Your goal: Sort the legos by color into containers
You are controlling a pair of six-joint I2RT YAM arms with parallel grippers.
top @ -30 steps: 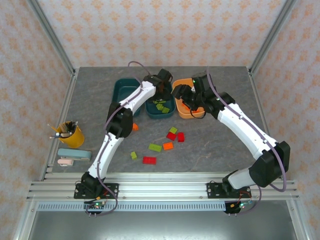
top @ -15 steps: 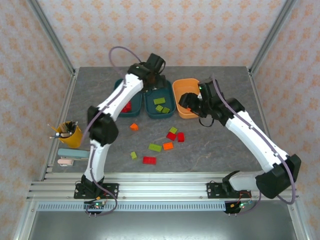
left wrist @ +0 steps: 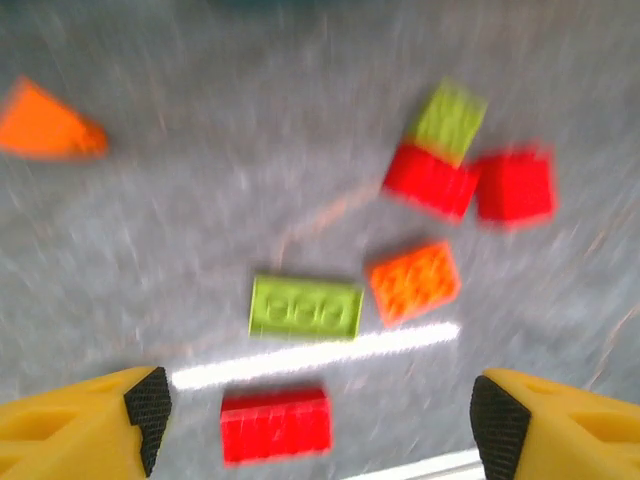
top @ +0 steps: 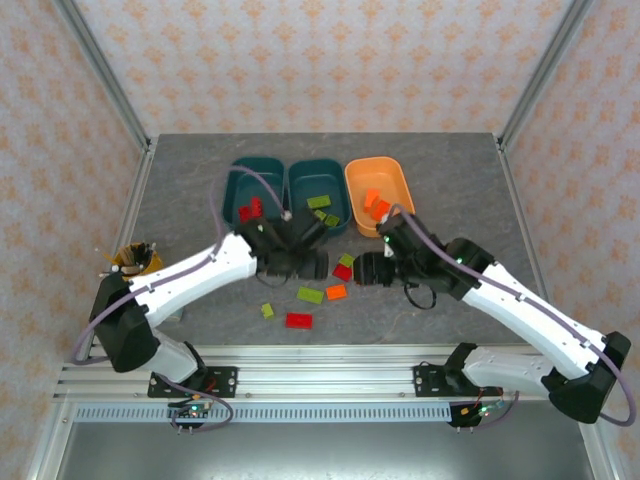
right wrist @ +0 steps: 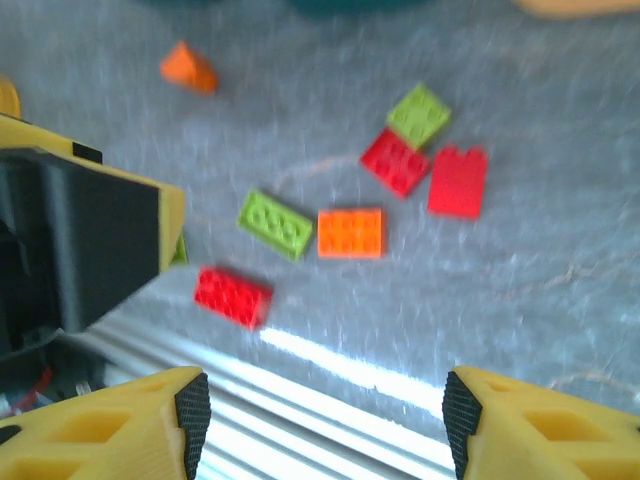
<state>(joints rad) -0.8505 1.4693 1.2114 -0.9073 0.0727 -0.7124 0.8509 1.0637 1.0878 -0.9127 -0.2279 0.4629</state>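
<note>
While both arms stretch low over the counter [top: 180, 190], I see loose legos nearest the bases: a red brick [top: 298, 320], a small olive brick [top: 268, 311], then a long olive brick [top: 310, 295] just beside an orange brick [top: 336, 291]. Beyond them the left pincer [top: 318, 265] gapes wide and empty; the right pincer [right wrist: 322, 415] is spread too, holding nothing. Farthest back stand three tubs side by side: left teal tub [top: 255, 163] with red bricks, middle teal tub [top: 318, 165] with olive, orange tub [top: 385, 180] with orange.
</note>
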